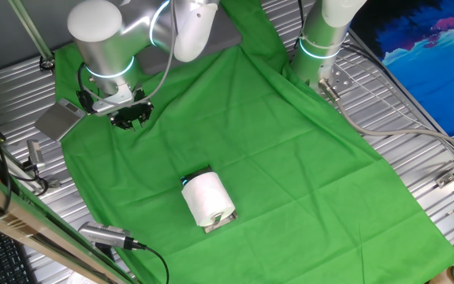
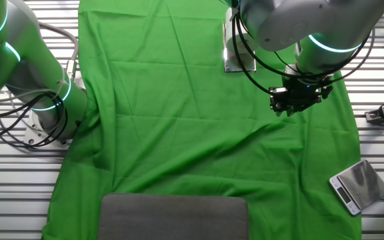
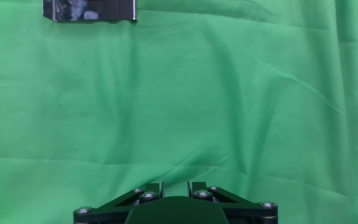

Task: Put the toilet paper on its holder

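Green cloth (image 1: pixel 290 142) is seen draped over a slatted metal table (image 1: pixel 416 118). Toilet paper (image 1: pixel 207 197) is found lying on its side at about 6 o'clock on the cloth in one fixed view, with a chrome holder (image 1: pixel 221 222) showing under its lower end, touching it. Whether the roll is threaded on the bar or merely resting against the plate cannot be told. The gripper (image 1: pixel 129 117) is held above the cloth at about 10 o'clock, well apart from the roll, with nothing between the fingers; whether the claw is spread or pressed together cannot be told. A small scale (image 2: pixel 359 185) is noted off the cloth edge. Risks are judged as follows: the roll may be rolled off by a sideways approach, and the loose, wrinkled cloth may be snagged, shifting the holder.
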Robot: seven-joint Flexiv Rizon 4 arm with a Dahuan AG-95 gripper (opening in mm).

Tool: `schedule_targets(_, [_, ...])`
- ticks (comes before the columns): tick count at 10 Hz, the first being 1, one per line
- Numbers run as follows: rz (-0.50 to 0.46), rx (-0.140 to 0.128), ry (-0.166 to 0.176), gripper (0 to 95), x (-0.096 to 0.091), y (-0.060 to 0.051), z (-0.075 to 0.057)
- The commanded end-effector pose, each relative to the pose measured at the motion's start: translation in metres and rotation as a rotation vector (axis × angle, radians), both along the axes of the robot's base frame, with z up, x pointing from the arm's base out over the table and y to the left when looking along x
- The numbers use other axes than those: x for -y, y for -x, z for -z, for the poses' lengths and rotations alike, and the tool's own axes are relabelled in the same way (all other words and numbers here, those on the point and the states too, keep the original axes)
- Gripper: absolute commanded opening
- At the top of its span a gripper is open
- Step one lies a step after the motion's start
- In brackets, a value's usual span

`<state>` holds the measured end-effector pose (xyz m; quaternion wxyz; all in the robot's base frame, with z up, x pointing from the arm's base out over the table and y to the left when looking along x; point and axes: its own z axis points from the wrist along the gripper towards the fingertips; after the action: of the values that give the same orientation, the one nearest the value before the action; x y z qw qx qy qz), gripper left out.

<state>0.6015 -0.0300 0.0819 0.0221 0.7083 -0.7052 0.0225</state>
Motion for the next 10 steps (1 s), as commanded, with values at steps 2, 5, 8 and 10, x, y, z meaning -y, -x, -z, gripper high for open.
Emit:
schedule_targets(2, [0.006,0.001,0.000,19.0,-0.0001,0.0002,0.0002])
schedule_targets(5, [0.012,0.001,0.001,19.0,-0.0001,0.0002,0.0002])
schedule_targets(8, [0.016,0.001,0.002,19.0,0.0000,0.0002,0.0002])
schedule_targets(10, [0.018,0.001,0.002,19.0,0.0000,0.0002,0.0002])
